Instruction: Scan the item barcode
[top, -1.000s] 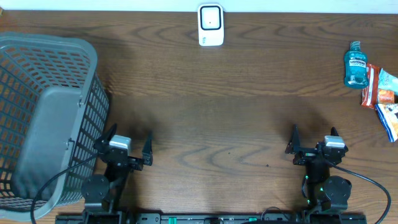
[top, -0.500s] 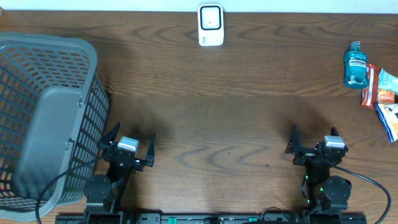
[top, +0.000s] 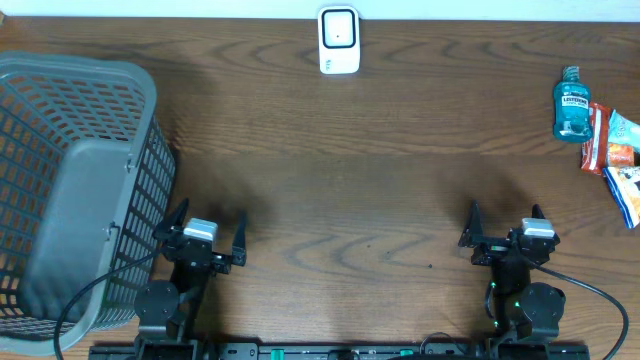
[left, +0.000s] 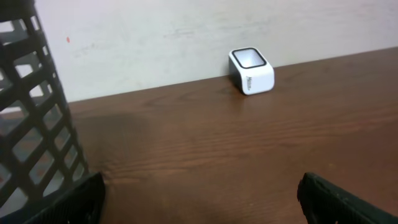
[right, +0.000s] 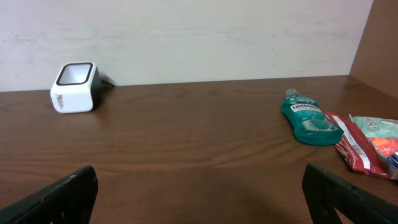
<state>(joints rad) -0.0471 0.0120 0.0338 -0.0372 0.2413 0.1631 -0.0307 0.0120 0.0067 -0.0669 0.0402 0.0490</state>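
Note:
A white barcode scanner (top: 339, 40) stands at the table's far edge, its window facing up; it also shows as the scanner (left: 251, 71) in the left wrist view and the scanner (right: 75, 86) in the right wrist view. The items lie at the far right: a teal mouthwash bottle (top: 572, 103) on its side and several snack packets (top: 610, 140) beside it. The right wrist view shows the bottle (right: 309, 118) and packets (right: 364, 146) too. My left gripper (top: 207, 224) and right gripper (top: 505, 216) rest near the front edge. Both are open and empty, as seen at the left gripper (left: 201, 194) and right gripper (right: 200, 190).
A large grey mesh basket (top: 70, 190) fills the left side, close beside my left arm; its wall (left: 34, 106) crowds the left wrist view. Bare brown table lies between the grippers and the scanner.
My left gripper has hardly moved. The right arm and all the objects stay where they were.

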